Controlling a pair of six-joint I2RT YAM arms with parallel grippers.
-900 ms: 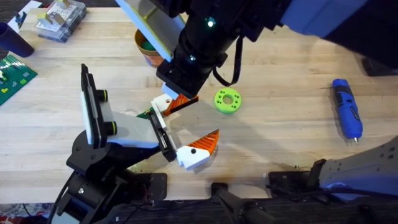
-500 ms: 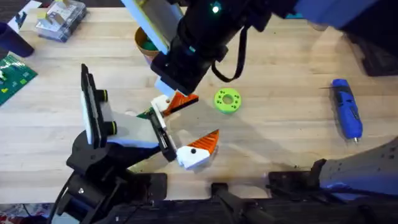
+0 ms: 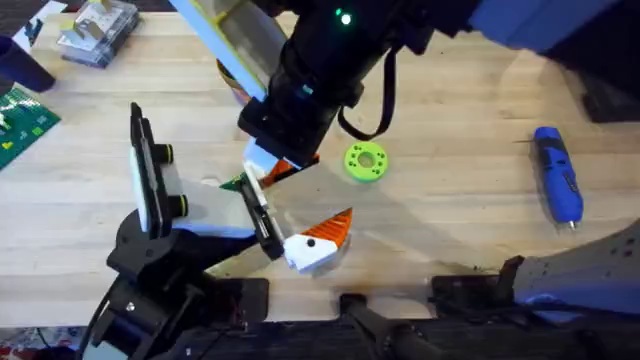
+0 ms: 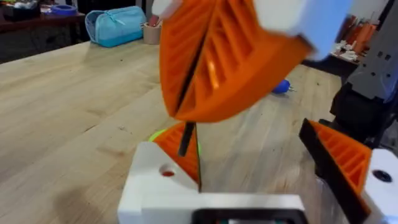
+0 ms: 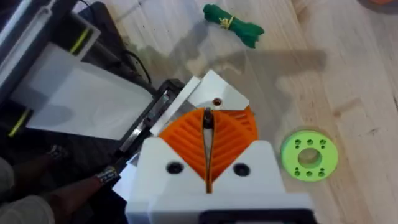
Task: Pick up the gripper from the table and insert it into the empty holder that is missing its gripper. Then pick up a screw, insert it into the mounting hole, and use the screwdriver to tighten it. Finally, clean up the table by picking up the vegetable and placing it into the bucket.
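The gripper piece [image 3: 262, 168], a white block with an orange wedge, sits at the far end of the holder [image 3: 262, 215], the black slotted bar of the left arm's hand mount. A matching finger [image 3: 320, 243] sits at the bar's near end, well apart from it. My right gripper [image 3: 283, 160] reaches across and is shut on a thin dark screw [image 4: 186, 138], held just above the mounting hole [image 4: 166, 172] in the white block [image 5: 214, 90]. The blue screwdriver [image 3: 558, 172] lies far right. The green vegetable [image 5: 233, 23] lies beside the mount. The orange bucket [image 3: 230, 82] is partly hidden behind the right arm.
A lime-green disc [image 3: 365, 161] lies right of the mount. A clear box [image 3: 95, 28], a dark cup [image 3: 20, 65] and a green board [image 3: 22, 118] are at the far left. Bare table stretches between the disc and the screwdriver.
The right arm has shifted a little to the left over the mount, keeping the screw in its shut fingers. The left arm and mount have not moved.
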